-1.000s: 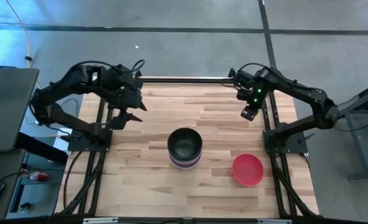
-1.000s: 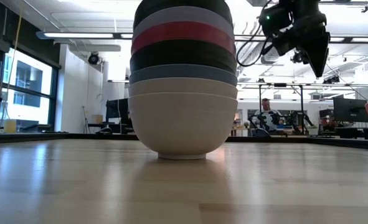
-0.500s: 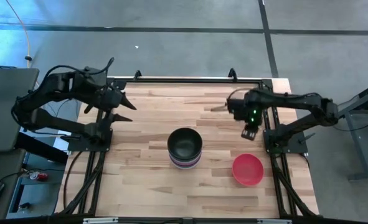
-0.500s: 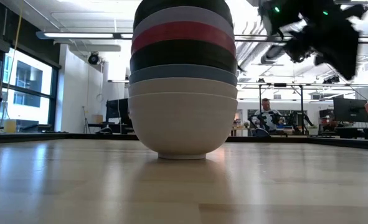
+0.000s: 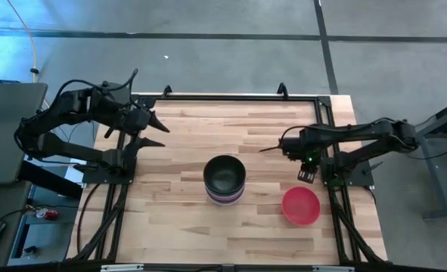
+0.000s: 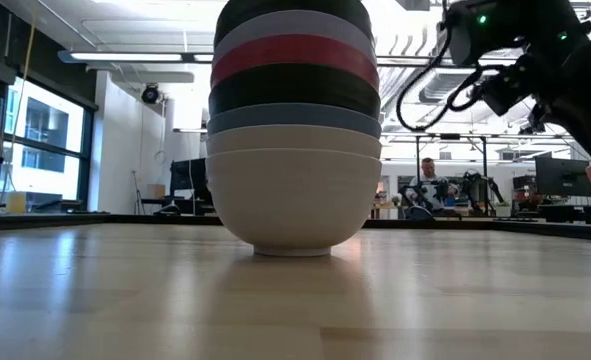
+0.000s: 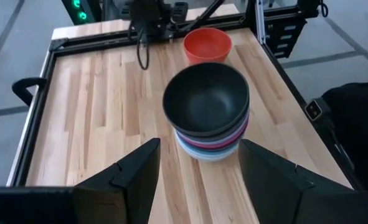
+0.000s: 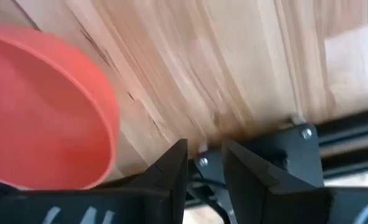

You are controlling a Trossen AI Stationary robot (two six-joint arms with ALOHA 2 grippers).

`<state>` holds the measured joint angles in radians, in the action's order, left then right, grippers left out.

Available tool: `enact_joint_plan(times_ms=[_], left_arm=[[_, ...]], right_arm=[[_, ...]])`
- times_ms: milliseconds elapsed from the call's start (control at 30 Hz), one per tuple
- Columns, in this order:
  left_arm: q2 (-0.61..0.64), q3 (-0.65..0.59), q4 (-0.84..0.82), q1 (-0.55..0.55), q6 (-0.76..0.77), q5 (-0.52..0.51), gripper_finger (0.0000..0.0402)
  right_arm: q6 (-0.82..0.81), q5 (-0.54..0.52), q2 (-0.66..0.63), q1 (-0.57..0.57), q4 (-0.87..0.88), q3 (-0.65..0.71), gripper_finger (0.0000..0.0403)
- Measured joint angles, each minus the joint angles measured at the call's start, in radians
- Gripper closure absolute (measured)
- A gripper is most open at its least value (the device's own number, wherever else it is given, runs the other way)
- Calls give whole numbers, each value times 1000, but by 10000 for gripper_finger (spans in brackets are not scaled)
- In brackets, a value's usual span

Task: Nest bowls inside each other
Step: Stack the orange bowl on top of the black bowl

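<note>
The wooden desk (image 5: 185,219) shows no readable writing. A stack of bowls (image 5: 225,180) sits at its centre, black one on top; lower bowls are mostly hidden. A lone red bowl (image 5: 301,205) lies at four o'clock. Left hand (image 5: 161,134) open at ten o'clock. Right hand (image 5: 305,177), fingers slightly parted and empty, hovers just beside the red bowl.

Open-plan robotics lab: ceiling strip lights (image 6: 125,57), monitors (image 6: 560,177), seated person (image 6: 427,187), grey concrete floor (image 5: 208,60).
</note>
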<state>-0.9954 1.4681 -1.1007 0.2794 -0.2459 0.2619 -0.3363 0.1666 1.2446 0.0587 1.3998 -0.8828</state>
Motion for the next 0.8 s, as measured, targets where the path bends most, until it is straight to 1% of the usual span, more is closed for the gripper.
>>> enact_joint_plan(times_ms=[367,800], left_arm=[[-6,0,9,0,13,-4,195],[-6,0,15,0,37,-4,195]], right_arm=[[-50,-17,-21,-132,-140,1,313],[-192,-2,-21,-256,-191,1,313]])
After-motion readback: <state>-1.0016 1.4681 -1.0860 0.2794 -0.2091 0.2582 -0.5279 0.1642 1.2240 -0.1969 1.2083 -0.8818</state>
